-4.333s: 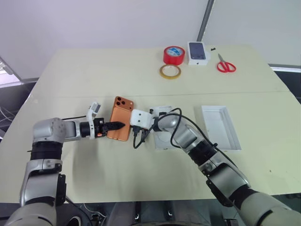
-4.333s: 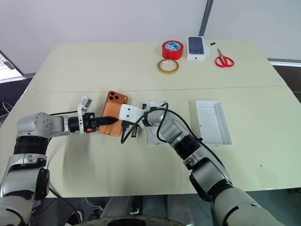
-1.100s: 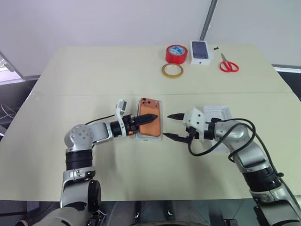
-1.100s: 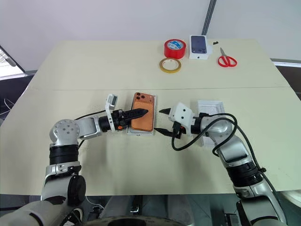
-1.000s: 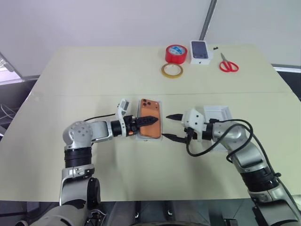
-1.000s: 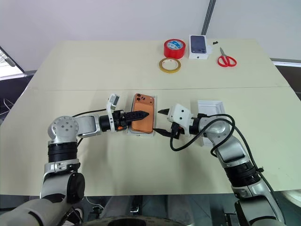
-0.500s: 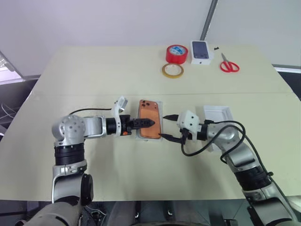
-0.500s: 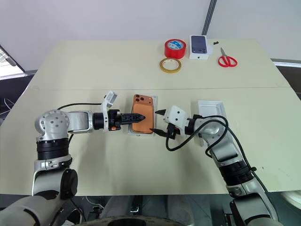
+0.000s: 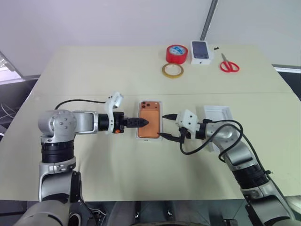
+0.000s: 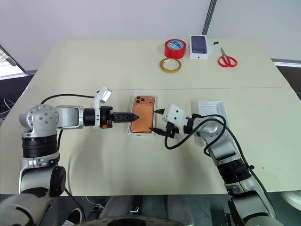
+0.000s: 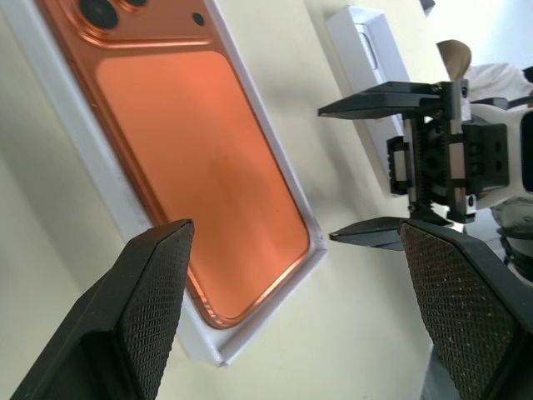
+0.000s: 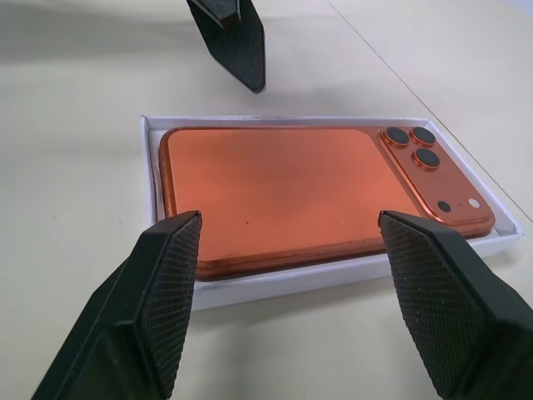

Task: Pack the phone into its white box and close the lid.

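Both grippers, the left gripper [image 9: 143, 122] and the right gripper [image 9: 164, 126], stand wide and empty beside the phone [image 9: 150, 125], which lies in the white box [image 10: 131, 131] at the frame's center, so when you fetch the lid [image 9: 219, 127] at center right, a careless sweep could knock the box.

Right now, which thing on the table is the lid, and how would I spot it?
Start at the orange phone lying in its white box mid-table. Go past the right tool to the white tray partly behind that arm: that is the lid. Unlike the box, it is empty and all white inside.
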Robot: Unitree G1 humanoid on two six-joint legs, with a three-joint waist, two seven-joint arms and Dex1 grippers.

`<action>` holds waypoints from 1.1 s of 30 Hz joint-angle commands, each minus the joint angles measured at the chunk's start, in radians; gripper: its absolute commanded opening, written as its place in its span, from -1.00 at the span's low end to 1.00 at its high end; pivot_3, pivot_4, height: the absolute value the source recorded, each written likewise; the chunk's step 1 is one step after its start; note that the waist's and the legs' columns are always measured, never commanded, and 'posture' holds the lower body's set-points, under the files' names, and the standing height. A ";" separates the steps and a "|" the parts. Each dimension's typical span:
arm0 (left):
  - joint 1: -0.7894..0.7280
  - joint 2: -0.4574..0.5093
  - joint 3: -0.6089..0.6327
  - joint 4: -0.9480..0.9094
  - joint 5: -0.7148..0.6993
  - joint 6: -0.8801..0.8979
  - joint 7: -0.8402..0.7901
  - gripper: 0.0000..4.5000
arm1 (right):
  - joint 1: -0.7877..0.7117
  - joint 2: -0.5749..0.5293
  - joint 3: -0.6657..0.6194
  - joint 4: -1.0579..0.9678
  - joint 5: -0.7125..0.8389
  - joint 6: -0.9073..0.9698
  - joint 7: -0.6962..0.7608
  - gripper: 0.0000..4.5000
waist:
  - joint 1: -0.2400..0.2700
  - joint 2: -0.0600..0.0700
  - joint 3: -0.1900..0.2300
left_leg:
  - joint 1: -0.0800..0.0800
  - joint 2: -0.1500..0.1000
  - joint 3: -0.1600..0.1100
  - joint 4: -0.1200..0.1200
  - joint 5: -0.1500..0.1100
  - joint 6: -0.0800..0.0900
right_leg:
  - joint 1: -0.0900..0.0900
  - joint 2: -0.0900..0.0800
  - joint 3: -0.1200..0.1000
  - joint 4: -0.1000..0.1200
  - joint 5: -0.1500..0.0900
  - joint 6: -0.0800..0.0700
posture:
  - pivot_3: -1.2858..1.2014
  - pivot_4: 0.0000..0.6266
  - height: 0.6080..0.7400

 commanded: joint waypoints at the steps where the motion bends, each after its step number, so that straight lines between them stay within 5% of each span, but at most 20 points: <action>1: 0.003 0.051 -0.031 -0.061 0.020 -0.087 -0.042 0.83 | -0.022 -0.003 -0.023 -0.003 0.005 -0.016 -0.003 0.59 | 0.000 0.000 0.000 | 0.000 0.000 0.000 0.000 0.000 0.000 | 0.000 0.000 0.000 0.000 0.000 0.000 | 0.03 -0.52 1.00; 4: 0.033 0.095 -0.081 -0.015 0.130 -0.273 -0.068 0.44 | -0.038 -0.012 -0.033 0.039 -0.029 -0.036 -0.037 0.18 | 0.001 0.000 0.000 | 0.000 0.000 0.000 0.000 0.000 0.000 | 0.000 0.000 0.000 0.000 0.000 0.000 | 0.03 -0.52 1.00; 9: 0.103 0.179 -0.287 0.020 0.352 -0.579 -0.142 -0.59 | -0.071 -0.018 -0.025 0.114 -0.094 -0.082 -0.093 -0.85 | 0.001 0.001 0.000 | 0.001 0.000 0.000 -0.001 0.000 -0.001 | 0.000 0.000 0.000 0.000 0.000 0.000 | 0.03 -0.52 1.00; 11: 0.118 0.170 -0.322 0.028 0.403 -0.665 -0.157 -0.96 | -0.080 -0.017 -0.017 0.136 -0.116 -0.101 -0.103 -1.00 | 0.006 0.001 0.000 | 0.000 0.000 0.000 -0.001 0.000 0.000 | 0.000 0.000 0.000 -0.001 0.000 0.000 | 0.03 -0.52 1.00; 15: 0.145 0.131 -0.404 0.093 0.528 -0.879 -0.185 -0.96 | -0.095 0.004 0.018 0.170 -0.176 -0.114 -0.141 -1.00 | 0.004 0.000 0.000 | -0.001 0.000 0.000 0.000 0.000 0.000 | 0.000 -0.001 0.000 -0.002 0.000 0.000 | 0.03 -0.52 1.00; 24: 0.181 0.043 -0.504 0.100 0.541 -0.878 -0.327 -0.96 | -0.087 0.011 0.070 0.171 -0.249 -0.163 -0.142 -1.00 | 0.005 0.001 -0.001 | 0.000 0.000 0.001 0.000 0.000 0.001 | 0.001 0.000 0.000 -0.001 0.000 0.000 | 0.03 -0.52 1.00; 33: 0.155 -0.153 -0.552 0.113 0.564 -0.932 -0.355 -0.96 | 0.170 -0.166 -0.087 -0.126 -0.115 -0.069 -0.029 -1.00 | 0.051 0.003 -0.002 | -0.001 -0.002 -0.001 0.003 -0.004 0.007 | 0.004 -0.002 0.000 -0.005 0.000 0.000 | 0.03 -0.52 1.00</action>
